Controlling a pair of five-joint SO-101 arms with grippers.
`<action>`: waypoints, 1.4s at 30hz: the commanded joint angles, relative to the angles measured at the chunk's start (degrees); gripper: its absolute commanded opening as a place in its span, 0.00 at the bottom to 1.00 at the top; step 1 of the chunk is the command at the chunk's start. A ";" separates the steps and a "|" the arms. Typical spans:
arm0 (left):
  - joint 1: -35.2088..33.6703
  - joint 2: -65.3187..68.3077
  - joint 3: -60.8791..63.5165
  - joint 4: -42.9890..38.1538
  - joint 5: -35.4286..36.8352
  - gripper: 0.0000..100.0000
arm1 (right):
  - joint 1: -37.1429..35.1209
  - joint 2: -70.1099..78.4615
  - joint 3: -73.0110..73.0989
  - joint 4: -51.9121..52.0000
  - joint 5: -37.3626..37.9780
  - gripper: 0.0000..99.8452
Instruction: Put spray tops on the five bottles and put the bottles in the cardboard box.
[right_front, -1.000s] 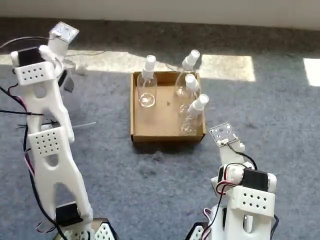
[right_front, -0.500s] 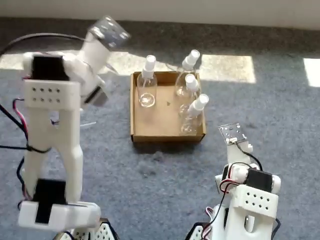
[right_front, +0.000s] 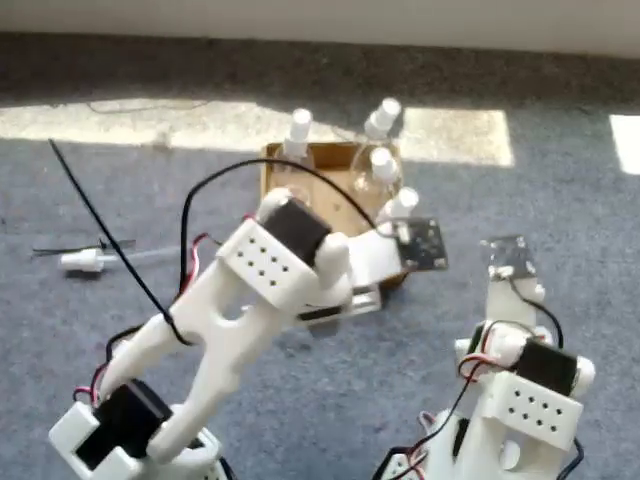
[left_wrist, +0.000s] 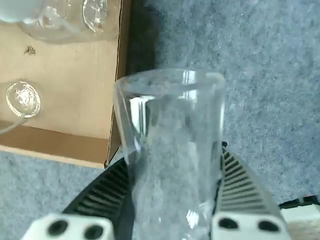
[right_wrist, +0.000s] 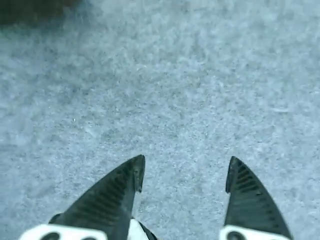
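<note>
High view, centre: the left hand (left_wrist: 172, 155) pinches a clear bottle (left_wrist: 172, 115) that has no top, held at the lower edge of the cardboard box (right_front: 330, 160), partly over its wall. Four capped bottles (right_front: 380, 165) stand in the upper part of the box, and one loose spray top (right_front: 85, 262) lies on the grey surface (right_front: 560, 220) at far left. The right hand (right_wrist: 185, 167) has its fingers spread over the surface, lower right of the high view.

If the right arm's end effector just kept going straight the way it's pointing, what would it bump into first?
Probably just the grey carpet; nothing else lies ahead of the open right end effector.
</note>
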 joint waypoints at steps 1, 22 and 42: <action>1.80 2.51 -0.75 -4.57 0.88 0.05 | 1.54 7.52 -13.58 3.21 -0.79 0.22; 8.57 21.41 -10.07 -32.88 28.13 0.05 | 9.01 45.67 -63.08 10.33 -3.96 0.22; 7.87 32.66 -26.86 -22.59 29.71 0.24 | 9.01 45.67 -63.08 10.42 -3.52 0.22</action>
